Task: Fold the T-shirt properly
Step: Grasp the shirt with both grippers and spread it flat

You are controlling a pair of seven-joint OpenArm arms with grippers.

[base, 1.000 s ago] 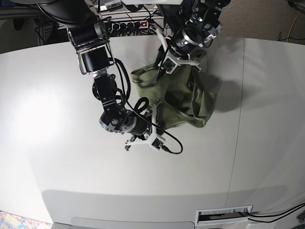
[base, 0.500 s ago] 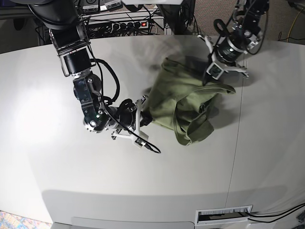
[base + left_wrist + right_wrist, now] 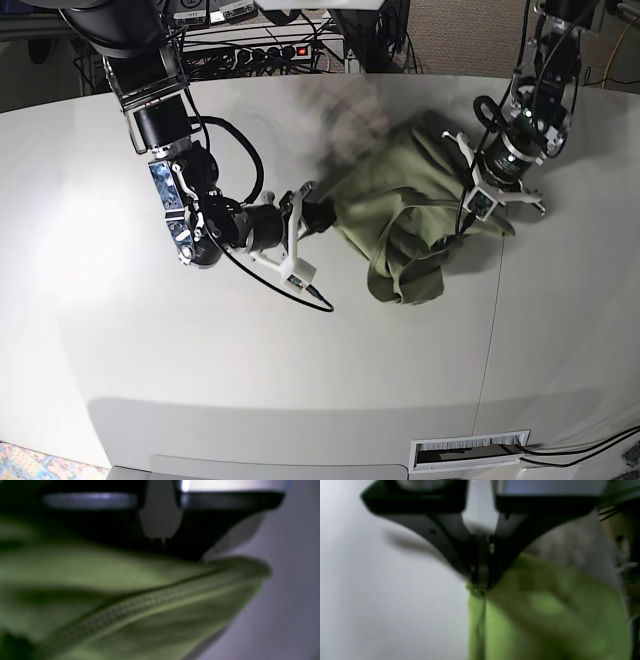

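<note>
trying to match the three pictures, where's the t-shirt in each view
Base: T-shirt bunched right of centre, between the two arms.
Left wrist: fills the lower left, hem under the left claw.
Right wrist: lower right, edge pinched by the right claw.
Shared landmark: pale table.

T-shirt [image 3: 405,205]: soft matt cloth, ribbed hem | table [image 3: 300,380]: smooth, seemingly matt
</note>
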